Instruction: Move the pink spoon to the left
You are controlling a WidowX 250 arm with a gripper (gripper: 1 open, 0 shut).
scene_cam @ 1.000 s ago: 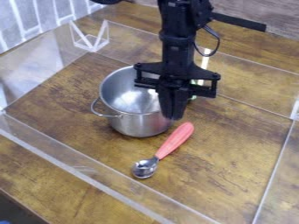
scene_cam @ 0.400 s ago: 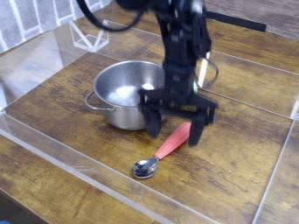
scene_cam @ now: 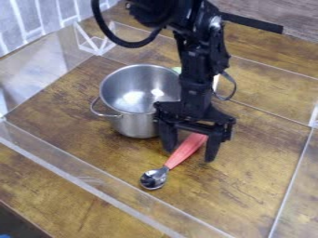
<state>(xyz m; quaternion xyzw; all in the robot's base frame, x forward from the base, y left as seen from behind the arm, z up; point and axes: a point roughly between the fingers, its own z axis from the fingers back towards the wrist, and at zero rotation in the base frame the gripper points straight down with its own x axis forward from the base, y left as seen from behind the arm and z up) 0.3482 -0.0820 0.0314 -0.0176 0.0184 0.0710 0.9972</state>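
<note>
The pink spoon (scene_cam: 178, 157) lies on the wooden table, its salmon handle pointing up right and its shiny metal bowl (scene_cam: 152, 179) at the lower left, in front of the steel pot (scene_cam: 130, 100). My gripper (scene_cam: 191, 144) comes down from above on the black arm. Its two fingers stand open astride the upper end of the spoon's handle, one on each side, close to the table. Nothing is held between them.
The steel pot stands just left of the gripper, its rim near the left finger. A clear plastic wall (scene_cam: 74, 181) runs along the front left of the table. A white wire frame (scene_cam: 95, 39) sits at the back left.
The gripper has gone from shut to open and has dropped from beside the pot down over the spoon's handle. The spoon has not moved.
</note>
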